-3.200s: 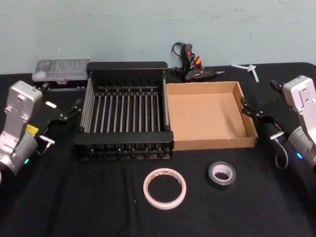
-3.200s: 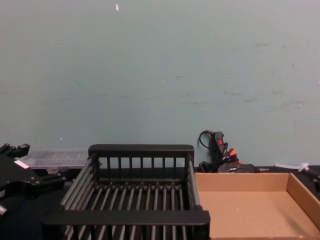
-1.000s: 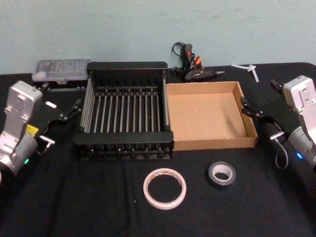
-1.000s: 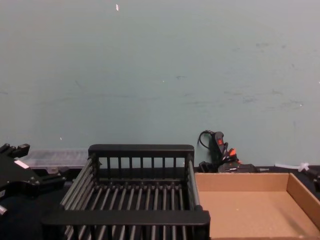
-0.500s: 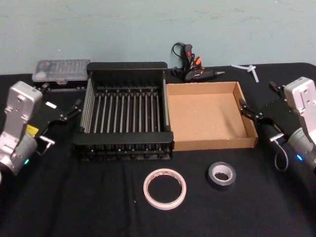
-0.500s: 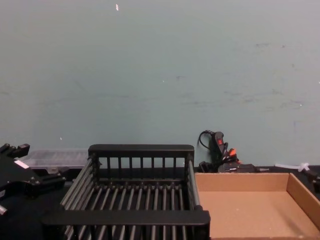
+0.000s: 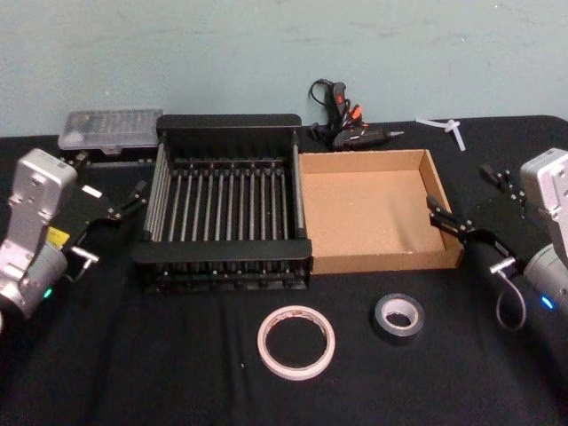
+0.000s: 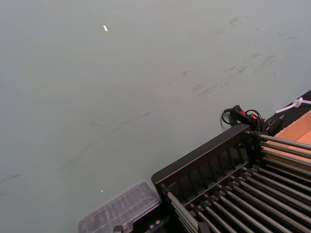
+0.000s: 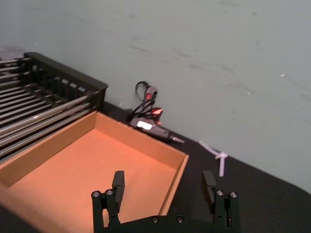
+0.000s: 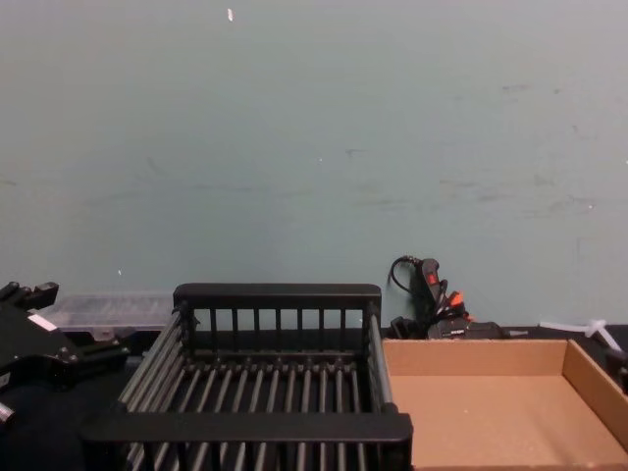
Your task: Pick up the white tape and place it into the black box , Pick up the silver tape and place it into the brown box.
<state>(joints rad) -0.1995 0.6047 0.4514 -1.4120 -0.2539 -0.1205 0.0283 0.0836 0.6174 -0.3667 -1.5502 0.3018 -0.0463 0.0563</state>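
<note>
From the head camera I am seeing the black box (image 7: 224,204) sitting on the dark surface (image 7: 133,355) with the brown box (image 7: 373,213) touching its right side. The white tape (image 7: 296,342) is lying flat in front of the black box, the silver tape (image 7: 398,315) to its right, in front of the brown box. My left hand (image 7: 124,202) is hovering just left of the black box, seemingly open and holding nothing. My right hand (image 7: 470,200) is hanging beside the brown box's right wall.

In the right wrist camera, the right hand (image 9: 164,187) is spread wide and holding nothing, straddling that wall.

In the chest camera, both boxes are standing unfilled.
</note>
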